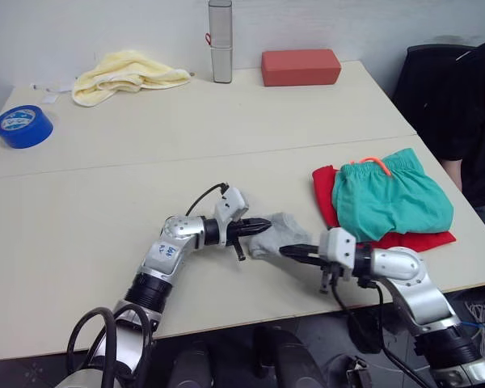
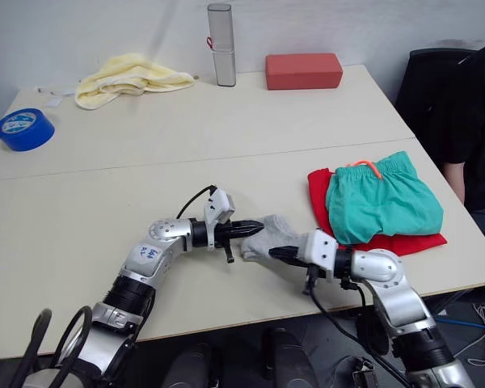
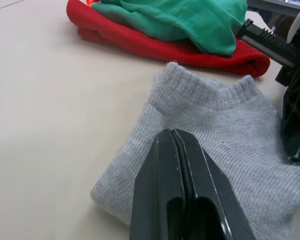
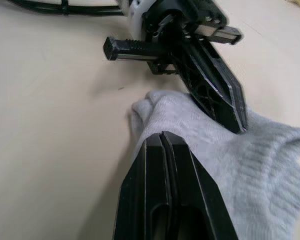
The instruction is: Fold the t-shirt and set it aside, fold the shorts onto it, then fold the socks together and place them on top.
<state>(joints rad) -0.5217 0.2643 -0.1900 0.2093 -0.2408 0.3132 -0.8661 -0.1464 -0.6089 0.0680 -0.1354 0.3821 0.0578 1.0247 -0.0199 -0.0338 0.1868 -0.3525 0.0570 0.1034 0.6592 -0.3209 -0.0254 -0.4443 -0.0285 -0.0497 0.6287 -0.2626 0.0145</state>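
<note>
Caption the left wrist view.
Shut left claw pressing on the grey socks beside the stacked shorts and t-shirt.

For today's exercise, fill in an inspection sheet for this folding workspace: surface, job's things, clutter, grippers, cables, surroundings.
Surface: pale beige table, seam across it.
Job's things: teal-green fabric shorts folded on bright red folded t-shirt; light grey knitted socks beside them.
Clutter: pale yellow cloth, blue tape roll, red block, grey upright case.
Grippers: left gripper and right gripper, fingers together, on the socks.
Cables: black cable at left wrist.
Surroundings: person in black seated at right.
</note>
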